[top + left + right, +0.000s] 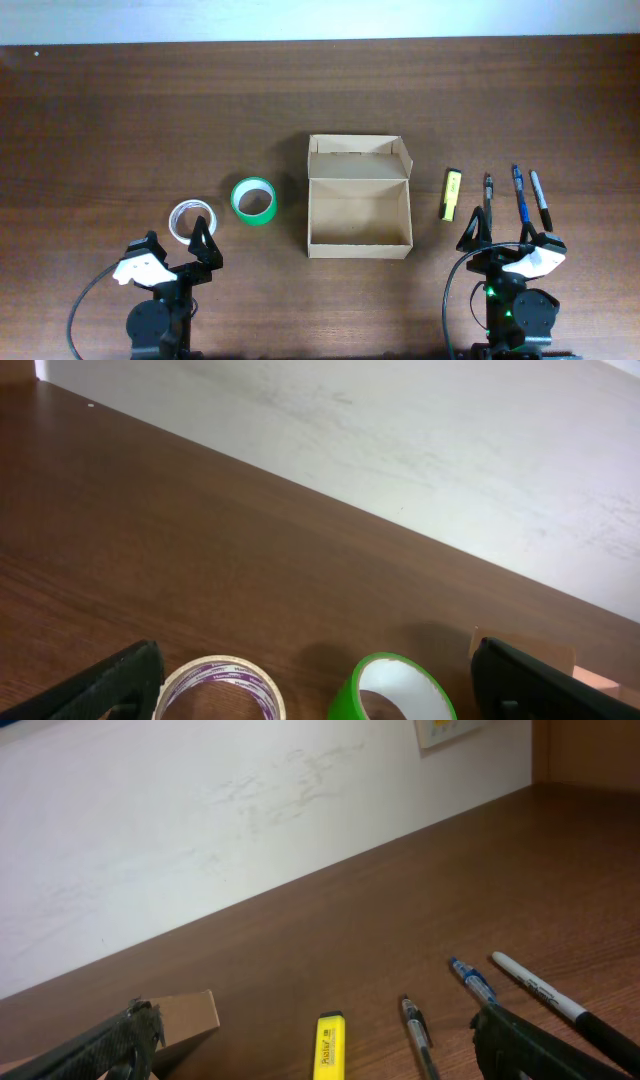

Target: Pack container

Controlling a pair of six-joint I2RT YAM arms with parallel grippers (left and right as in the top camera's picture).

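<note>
— Fingers first: how do they stand?
— The left fingers [204, 245] are spread wide, and so are the right fingers [473, 236].
— And the container [358, 215]?
— It's a tan cardboard rectangle at mid-worktop [100, 120], lid flap open on the far side.
— The arms?
— Both sit low at the near edge, pointing away.
— Anything smaller?
— A green tape roll [255, 200] and a clear tape roll [190, 218] lie left of the container. A yellow highlighter [452, 194] and three pens [519, 190] lie right.

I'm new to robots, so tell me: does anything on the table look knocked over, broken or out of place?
Nothing stands out. The cardboard box sits open and empty; the green tape roll and clear tape roll lie flat on its left, the highlighter and three pens in a row on its right.
</note>
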